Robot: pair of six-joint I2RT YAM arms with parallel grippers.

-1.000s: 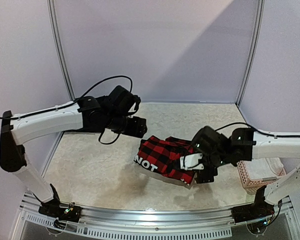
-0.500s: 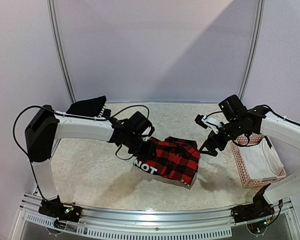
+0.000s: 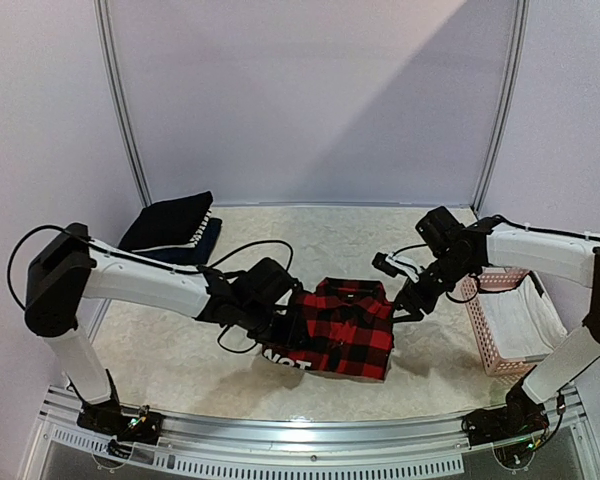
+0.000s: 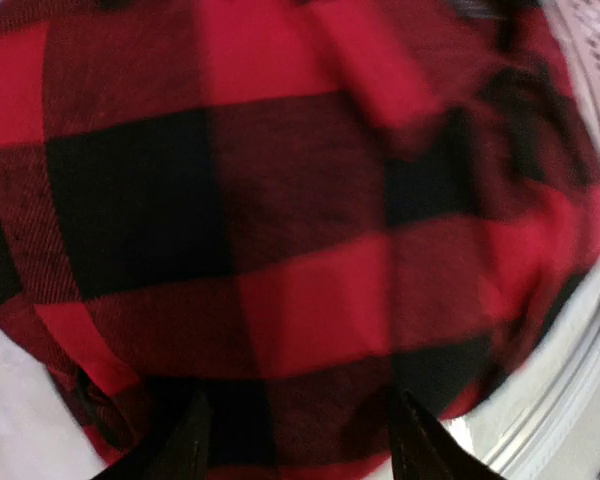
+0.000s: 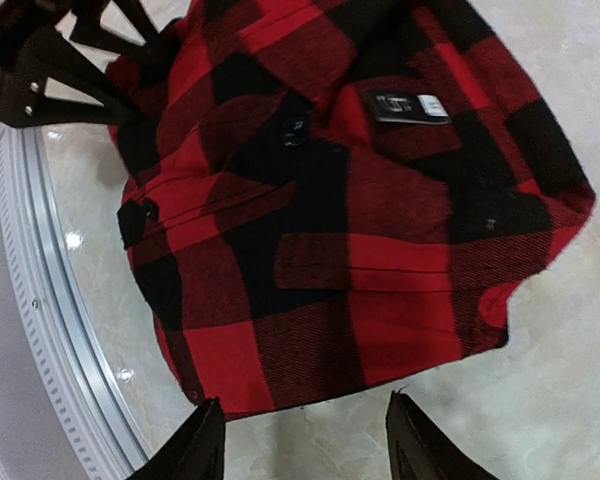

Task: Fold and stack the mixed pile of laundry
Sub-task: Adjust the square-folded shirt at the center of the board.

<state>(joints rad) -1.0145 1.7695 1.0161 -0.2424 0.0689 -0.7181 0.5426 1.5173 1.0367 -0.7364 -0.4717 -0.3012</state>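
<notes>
The plaid flannel shirt (image 3: pixel 345 325) lies folded at the table's (image 3: pixel 170 345) 6 o'clock, and the left gripper (image 4: pixel 300 435), fingers parted at its 9 o'clock edge with any hold unclear, might drag the fold open, while the right gripper (image 5: pixel 305 440) hangs half-open and empty.

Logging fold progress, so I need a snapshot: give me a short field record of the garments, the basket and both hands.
plaid shirt: folded, lying on the table
dark stack: folded, far left corner
basket: pink, right side, white cloth inside
left hand: at shirt's left edge, grip unclear
right hand: open, at shirt's right edge
</notes>
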